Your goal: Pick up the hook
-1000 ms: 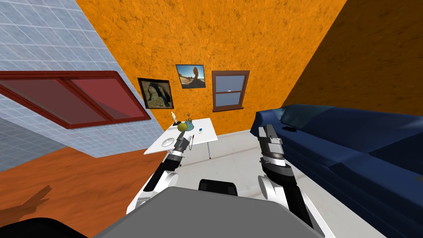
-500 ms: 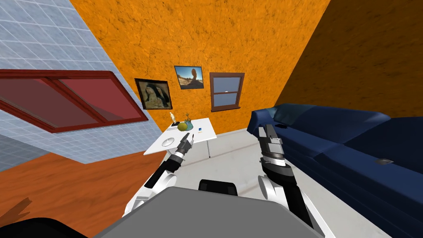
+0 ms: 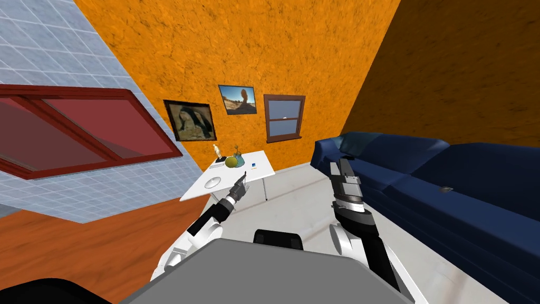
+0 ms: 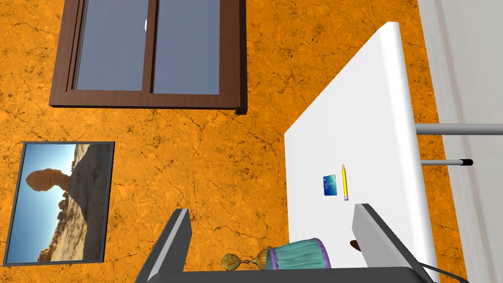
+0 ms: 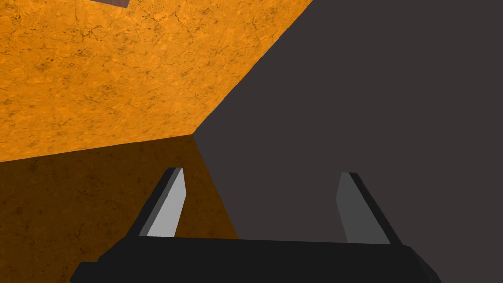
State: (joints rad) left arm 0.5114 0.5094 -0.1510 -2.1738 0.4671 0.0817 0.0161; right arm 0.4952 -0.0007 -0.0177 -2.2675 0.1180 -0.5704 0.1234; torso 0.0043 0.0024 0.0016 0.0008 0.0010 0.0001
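Left tool (image 4: 271, 210) spread wide at worktop (image 4: 373, 123), nothing held.
Hook (image 4: 354, 244): likely the small dark piece on the worktop beside my finger (image 4: 378, 236), mostly hidden. Probably light, stiff; pinch its shank.

Pencil (image 4: 345, 183) beside blue card (image 4: 329, 185), white table (image 4: 373, 113)

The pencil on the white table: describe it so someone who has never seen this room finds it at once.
Start at the white table by the orange wall. On its top lies a blue card. The pencil lies beside it: thin, yellow, stick-shaped, unlike the flat card.
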